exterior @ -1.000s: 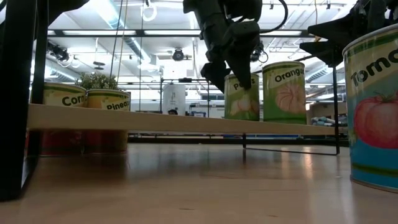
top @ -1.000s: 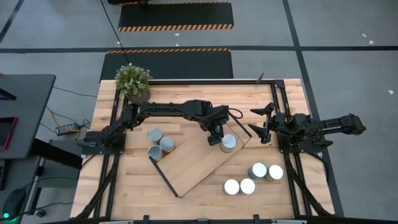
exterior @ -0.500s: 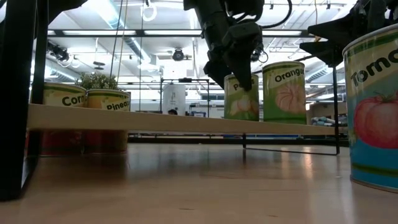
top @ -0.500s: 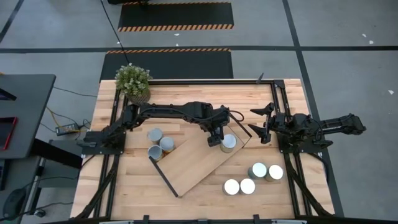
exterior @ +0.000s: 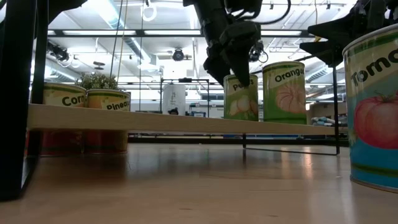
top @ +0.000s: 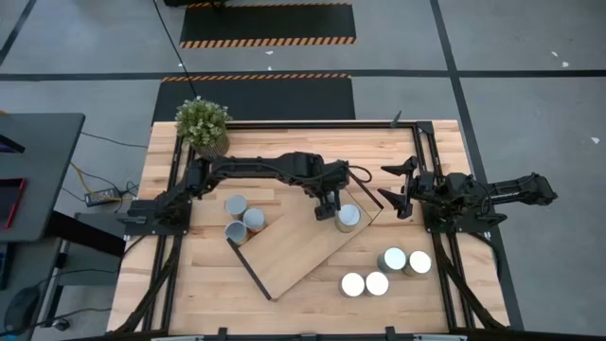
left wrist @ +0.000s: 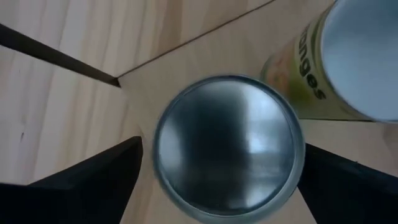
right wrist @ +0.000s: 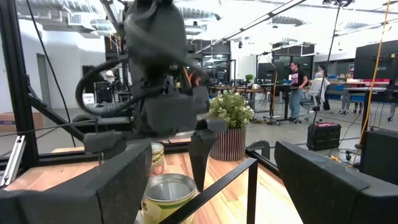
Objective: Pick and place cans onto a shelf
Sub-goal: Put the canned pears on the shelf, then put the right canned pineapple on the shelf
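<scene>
The shelf [top: 294, 248] lies slantwise on the table. My left gripper [top: 328, 203] hangs open over its far right end. Its two fingers stand on either side of the top of a green-labelled can [left wrist: 227, 146], which stands upright on the board [exterior: 241, 99]. An orange-labelled can [exterior: 284, 93] stands close beside it [left wrist: 348, 56]. One can top [top: 348, 217] shows next to the gripper in the high view. My right gripper [top: 398, 189] waits open past the shelf's right end, touching nothing.
Three cans [top: 241, 219] stand on the table by the shelf's left end. Several more [top: 383, 273] stand near the front right, one close to the low camera [exterior: 373, 106]. A potted plant [top: 202, 123] stands at the far left corner. Black frame rails run along both sides.
My left gripper has gone up a little above the green-labelled can, which stays upright on the shelf.
</scene>
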Controlling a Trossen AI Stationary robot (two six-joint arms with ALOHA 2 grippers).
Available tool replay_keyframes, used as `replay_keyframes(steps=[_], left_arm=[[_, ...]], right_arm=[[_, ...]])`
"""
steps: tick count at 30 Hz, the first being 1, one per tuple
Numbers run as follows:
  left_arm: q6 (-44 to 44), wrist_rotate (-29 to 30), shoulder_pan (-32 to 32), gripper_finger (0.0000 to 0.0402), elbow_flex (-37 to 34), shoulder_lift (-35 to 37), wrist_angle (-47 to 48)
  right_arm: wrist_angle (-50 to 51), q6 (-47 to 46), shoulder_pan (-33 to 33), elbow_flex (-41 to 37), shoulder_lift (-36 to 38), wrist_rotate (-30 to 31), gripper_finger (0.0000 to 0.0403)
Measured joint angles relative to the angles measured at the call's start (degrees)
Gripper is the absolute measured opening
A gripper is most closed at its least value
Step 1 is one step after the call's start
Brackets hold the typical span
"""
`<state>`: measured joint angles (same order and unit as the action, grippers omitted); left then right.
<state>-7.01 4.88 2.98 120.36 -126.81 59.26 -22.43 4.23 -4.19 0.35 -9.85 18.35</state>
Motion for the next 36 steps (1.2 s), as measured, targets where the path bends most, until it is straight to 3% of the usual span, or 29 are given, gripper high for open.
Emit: replay_keyframes(steps=[14,23,30,36], left_arm=[[1.4,-0.2,-0.3,0.0396,8.1,-0.1,4.4],[-0.2,0.8,-3.1,0.0396,8.1,-0.1,13.3],[-4.3,6.7,-6.0,0.0396,8.2,1.6,20.4],[-9.0,3.6,-7.4,0.0396,5.2,1.7,26.0]], right_arm=[[0.0,0.0,0.0,0.0,0.0,0.0,0.0347],[0.0,0.0,0.0,0.0,0.0,0.0,0.0347],[0.0,0.0,0.0,0.0,0.0,0.0,0.0347],[0.0,0.0,0.0,0.0,0.0,0.0,0.0347]])
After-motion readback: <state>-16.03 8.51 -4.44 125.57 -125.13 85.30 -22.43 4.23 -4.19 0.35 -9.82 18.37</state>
